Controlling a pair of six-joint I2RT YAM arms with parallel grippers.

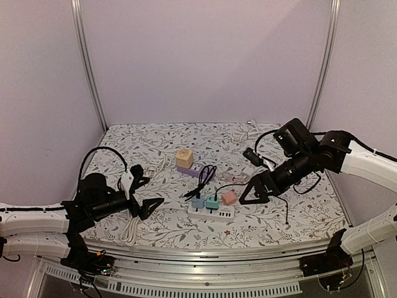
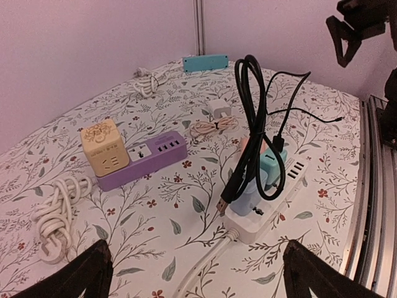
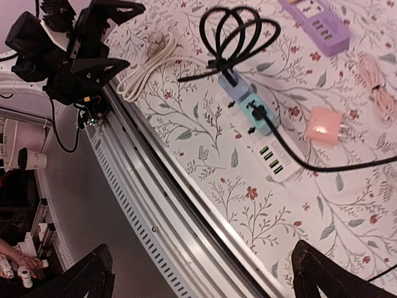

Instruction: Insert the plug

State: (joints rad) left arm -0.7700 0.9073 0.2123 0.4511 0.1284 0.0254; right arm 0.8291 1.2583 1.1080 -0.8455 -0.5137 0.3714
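A white power strip [image 1: 211,213] lies near the table's front middle. A light blue adapter [image 1: 198,202] and a teal adapter [image 1: 213,202] are plugged into it. A pink plug adapter [image 1: 229,198] lies loose on the cloth just behind the strip, prongs showing in the right wrist view [image 3: 324,127]. A coiled black cable [image 1: 205,176] rises from the adapters, and its USB end [image 2: 224,205] hangs by the strip [image 2: 260,220]. My left gripper [image 1: 149,194] is open and empty, left of the strip. My right gripper [image 1: 254,192] is open and empty, just right of the pink adapter.
A purple power strip [image 1: 192,169] with a yellow cube socket [image 1: 184,158] sits behind. A white cord [image 1: 130,226] lies coiled at the front left. A peach cable bundle [image 1: 234,179] and a white charger [image 2: 218,110] lie behind the strip. The metal front rail [image 1: 205,251] edges the table.
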